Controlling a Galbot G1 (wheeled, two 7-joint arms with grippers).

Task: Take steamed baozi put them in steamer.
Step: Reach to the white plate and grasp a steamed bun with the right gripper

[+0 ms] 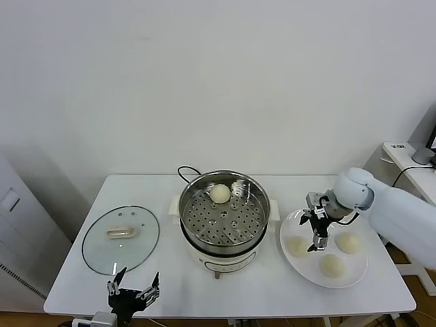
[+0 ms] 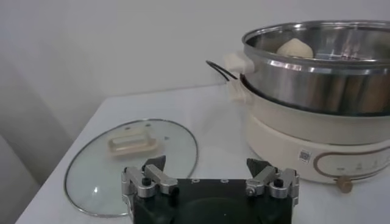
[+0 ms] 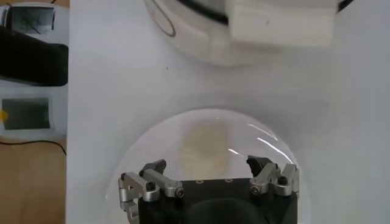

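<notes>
Jaws apart on the right gripper, empty, poised over the white plate between the left bun and the far-right bun; the tips are clear of the plate. Seen from the right wrist, a pale bun lying just ahead of the open fingers, between them in line but not yet enclosed. Third bun nearer the table's front edge, also on the plate. Fourth bun already down on the perforated floor at the back of the steamer, mid-table on its white base. Glass lid flat on the table to the steamer's left. Left gripper parked low at the front table edge, jaws likewise apart, nothing between them.

Step in hand, by judgement: reaching for the second of four buns. Next move likely calls for easing down until the fingers straddle the bun, closing gently enough not to dent soft dough, lifting clear of the plate, then carrying over the steamer's high rim without clipping it.
</notes>
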